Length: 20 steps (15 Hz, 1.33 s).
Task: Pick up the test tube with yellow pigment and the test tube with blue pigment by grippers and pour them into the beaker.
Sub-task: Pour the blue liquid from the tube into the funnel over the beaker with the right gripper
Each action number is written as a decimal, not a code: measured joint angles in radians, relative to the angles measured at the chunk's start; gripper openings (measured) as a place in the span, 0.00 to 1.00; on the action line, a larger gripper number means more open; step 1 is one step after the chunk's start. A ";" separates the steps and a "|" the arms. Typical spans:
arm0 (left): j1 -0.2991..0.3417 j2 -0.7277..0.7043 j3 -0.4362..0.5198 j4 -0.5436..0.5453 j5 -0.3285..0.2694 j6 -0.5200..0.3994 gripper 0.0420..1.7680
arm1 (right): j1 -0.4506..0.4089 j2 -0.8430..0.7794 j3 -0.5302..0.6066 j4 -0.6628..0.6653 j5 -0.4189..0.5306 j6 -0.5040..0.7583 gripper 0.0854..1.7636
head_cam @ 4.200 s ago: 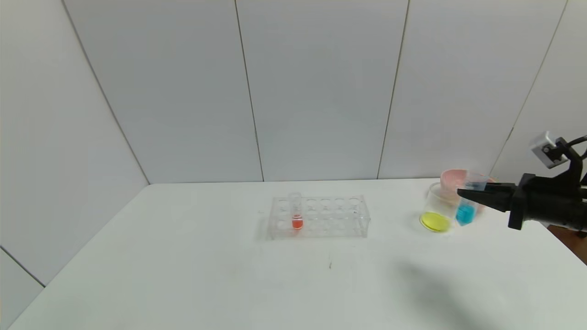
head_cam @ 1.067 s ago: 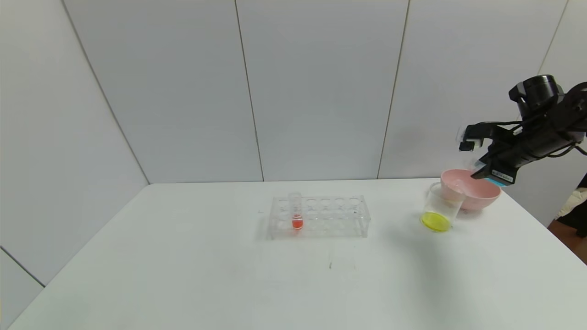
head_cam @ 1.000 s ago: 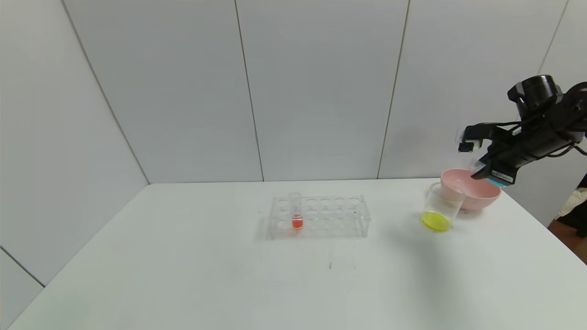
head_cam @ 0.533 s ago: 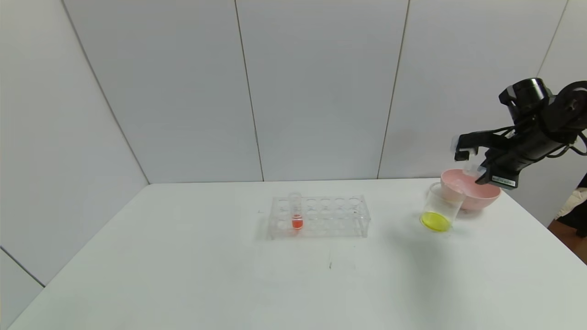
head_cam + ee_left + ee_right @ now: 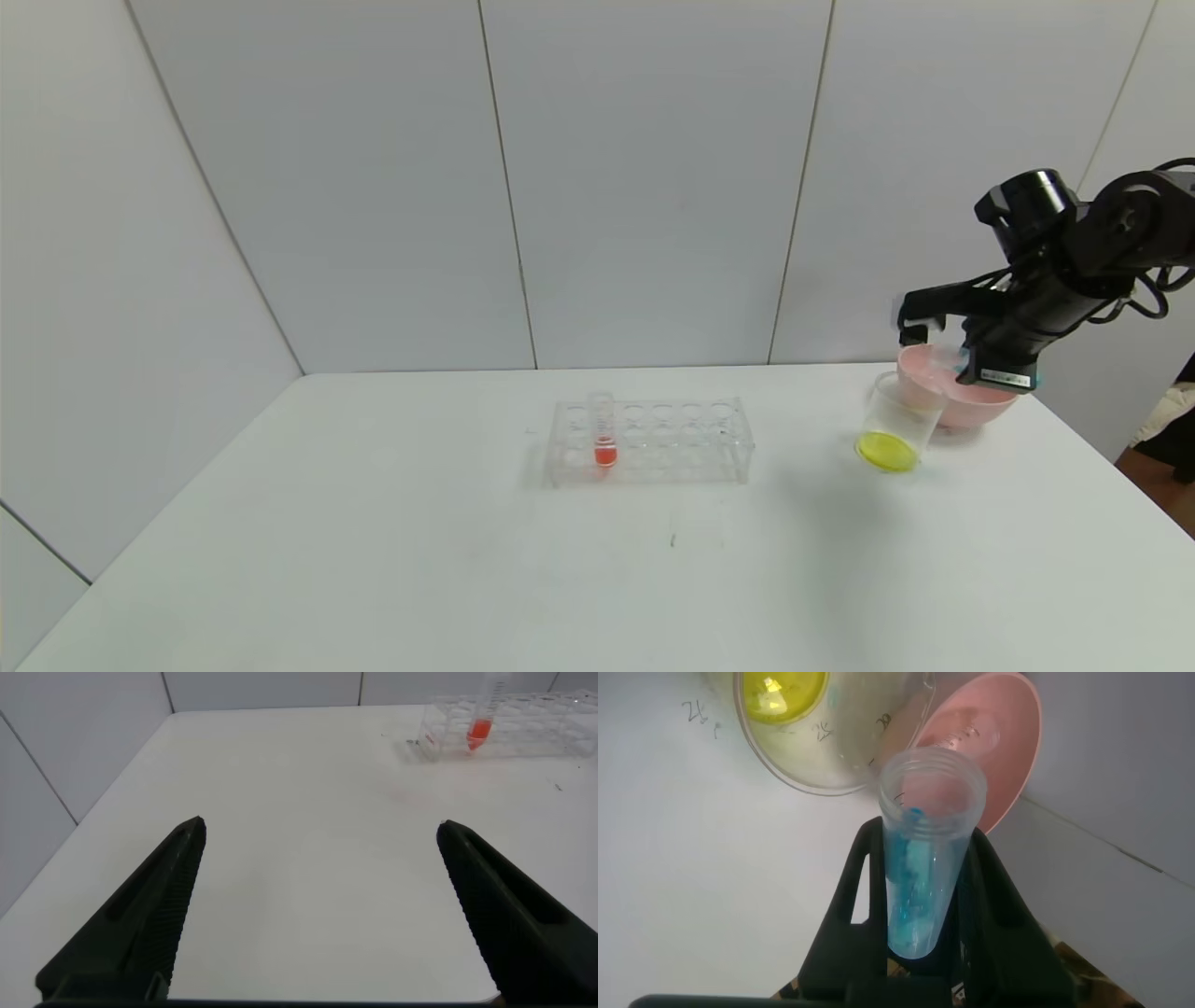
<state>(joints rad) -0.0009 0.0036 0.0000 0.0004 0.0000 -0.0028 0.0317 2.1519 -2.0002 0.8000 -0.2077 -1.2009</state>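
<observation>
Wide bare table across the front and left, open to any approach. Mid-table, one obstacle: clear tube rack, with a red-orange tube upright in its left end and rising above the rack top. Far right corner crowded: beaker with yellow liquid touching or just beside the pink bowl, no passable gap between. Space over bowl and beaker taken by the right gripper, clamped on the test tube with blue pigment, tilted, mouth toward the beaker. Left gripper spread wide over bare table, rack well ahead. Open table between rack and beaker.
</observation>
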 joint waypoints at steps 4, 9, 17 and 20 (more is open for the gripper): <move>0.001 0.000 0.000 0.000 0.000 0.000 1.00 | 0.021 0.023 0.000 -0.029 -0.064 -0.042 0.24; 0.000 0.000 0.000 0.000 0.000 0.000 1.00 | 0.038 0.035 0.000 -0.020 -0.113 -0.059 0.24; 0.001 0.000 0.000 0.000 0.000 0.000 1.00 | 0.047 0.031 0.000 0.010 -0.146 -0.088 0.24; 0.000 0.000 0.000 0.000 0.000 0.000 1.00 | 0.043 0.032 0.000 0.008 -0.145 -0.104 0.24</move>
<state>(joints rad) -0.0004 0.0036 0.0000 0.0000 0.0000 -0.0028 0.0745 2.1840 -2.0002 0.8079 -0.3530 -1.3045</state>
